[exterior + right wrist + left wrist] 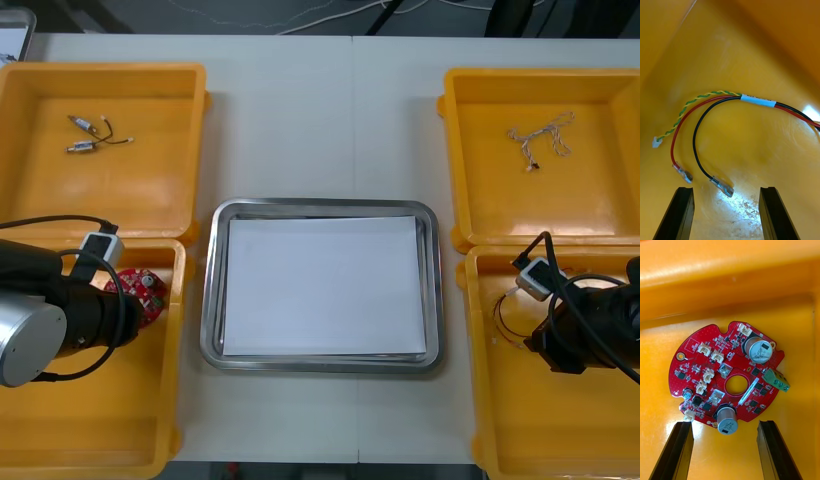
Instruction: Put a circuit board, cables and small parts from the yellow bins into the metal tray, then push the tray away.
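At eight o'clock from the tray point(320, 206), the left gripper point(724, 425) hangs parted over the circuit board point(728, 375), ready to grasp; at four, the right gripper point(726, 191) likewise above a cable point(715, 108).

The bins point(100, 420) are yellow, and the table point(300, 120) is a pale grey-white. The metal tray point(211, 300) has a shiny silver rim and is plain white inside. The circuit board point(752, 388) is red, with white connectors, two silver cylinders and one green block on it. The cable point(756, 100) has a red wire, a black wire and a twisted yellow-and-green pair, bound with a white label. The small metal parts point(80, 147) are silver-grey with dark wires. The fingers of the left gripper point(724, 425) and the right gripper point(726, 189) are black.
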Controlling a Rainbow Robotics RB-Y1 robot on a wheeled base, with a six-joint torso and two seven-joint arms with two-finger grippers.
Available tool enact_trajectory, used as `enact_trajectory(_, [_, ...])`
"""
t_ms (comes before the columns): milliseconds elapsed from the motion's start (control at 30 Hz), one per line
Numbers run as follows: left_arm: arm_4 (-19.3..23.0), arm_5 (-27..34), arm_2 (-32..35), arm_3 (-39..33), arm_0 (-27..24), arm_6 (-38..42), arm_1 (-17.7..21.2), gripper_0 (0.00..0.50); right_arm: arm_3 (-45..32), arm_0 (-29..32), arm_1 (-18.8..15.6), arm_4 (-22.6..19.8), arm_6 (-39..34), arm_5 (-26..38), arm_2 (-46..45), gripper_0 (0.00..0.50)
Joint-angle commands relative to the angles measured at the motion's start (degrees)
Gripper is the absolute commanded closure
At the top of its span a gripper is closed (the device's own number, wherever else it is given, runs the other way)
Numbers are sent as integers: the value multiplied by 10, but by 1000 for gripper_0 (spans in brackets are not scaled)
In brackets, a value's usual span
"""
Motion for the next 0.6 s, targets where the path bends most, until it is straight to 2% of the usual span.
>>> enact_trajectory(33, [-7, -7, -10, 0, 16, -38, -9, 0, -5, 14, 7, 9, 21, -5, 16, 0])
enact_trajectory(600, [-21, -9, -31, 2, 19, -29, -10, 0, -5, 29, 7, 8, 21, -21, 31, 0])
